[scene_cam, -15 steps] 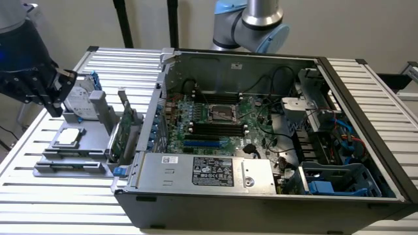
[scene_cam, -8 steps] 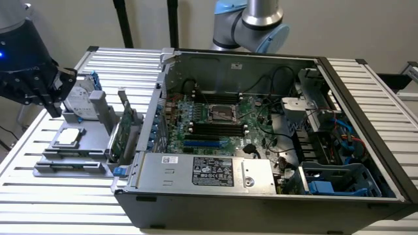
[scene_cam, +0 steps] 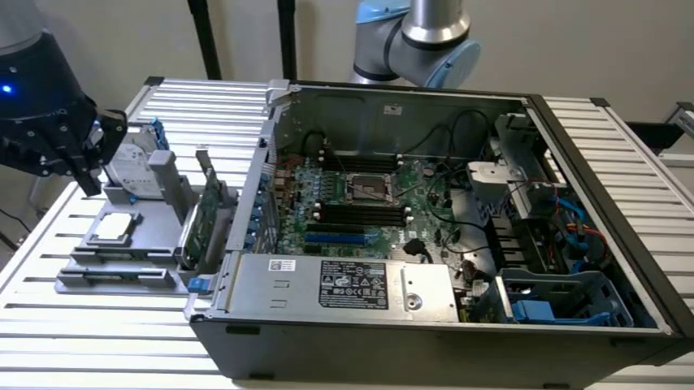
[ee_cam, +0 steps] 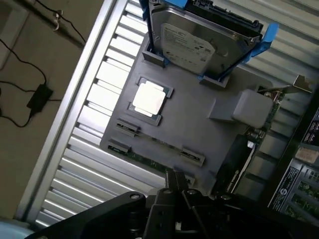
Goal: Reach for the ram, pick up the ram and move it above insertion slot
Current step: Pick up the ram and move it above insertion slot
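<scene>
The ram [ee_cam: 149, 160] lies as a thin green strip on edge in a slot of the grey holder tray [ee_cam: 199, 124], between two small clips. My gripper [ee_cam: 177, 180] hangs above the tray's near edge, high over the ram and apart from it, with its fingers shut on nothing. In the exterior view the black gripper [scene_cam: 89, 180] hovers at the left, above the tray [scene_cam: 152, 244]. The black insertion slots [scene_cam: 363, 213] sit on the motherboard inside the open computer case.
On the tray stand a hard drive [ee_cam: 199, 40] in a blue bracket, a square processor chip [ee_cam: 148, 98] and an upright green expansion card [scene_cam: 206, 219]. The case's metal wall [scene_cam: 255, 203] rises between tray and motherboard. A power supply [scene_cam: 347, 284] lies at the case front.
</scene>
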